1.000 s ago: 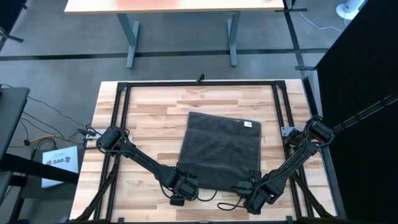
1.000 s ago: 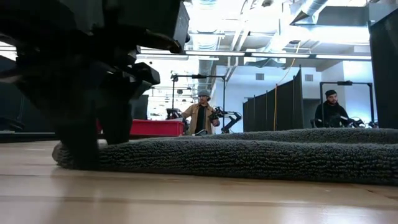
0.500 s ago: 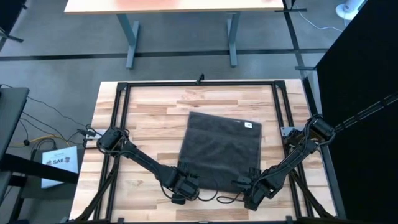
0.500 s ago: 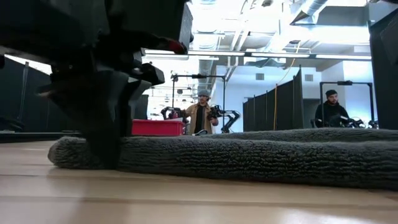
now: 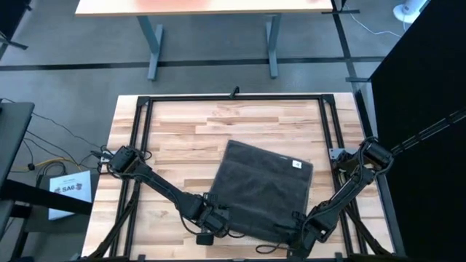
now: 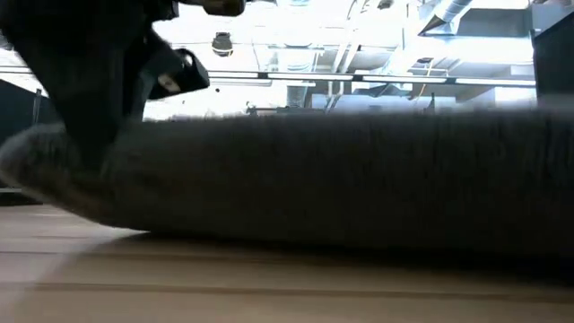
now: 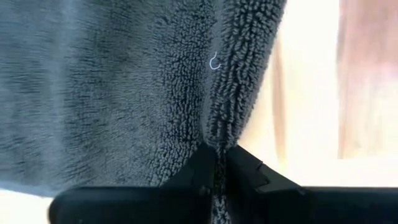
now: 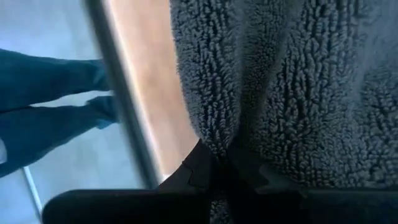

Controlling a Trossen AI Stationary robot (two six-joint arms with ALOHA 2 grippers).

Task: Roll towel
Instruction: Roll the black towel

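The dark grey terry towel (image 5: 262,185) lies spread on the wooden table (image 5: 175,145), a little askew, with its white tag (image 5: 296,164) near the far right corner. Its far part rests on the table. In the low view its near edge (image 6: 341,179) is raised off the wood. My left gripper (image 5: 216,218) is shut on the towel's near left corner. My right gripper (image 5: 297,224) is shut on the near right corner. Both point steeply down. My left gripper pinches the towel's hemmed edge (image 7: 219,134) at the near left corner between its two fingers (image 7: 200,167), from above. The cloth puckers into a fold at the fingertips and is raised off the table there. My right gripper pinches a bunched fold at the near right corner (image 8: 221,140) between its two fingers (image 8: 202,165), slanting down from the near side. The corner is lifted off the wood; the number of layers cannot be told.
A black metal frame (image 5: 233,97) runs round the tabletop. Bare wood lies to the left of and beyond the towel. Cables (image 5: 262,246) trail on the table's near edge between the arms. Off the table to the left stands a box (image 5: 69,191).
Both grippers have shut on the towel's near corners and risen slightly. The near edge has lifted off the table. The towel has slid a little toward the near edge and turned slightly, its far edge now slanting.
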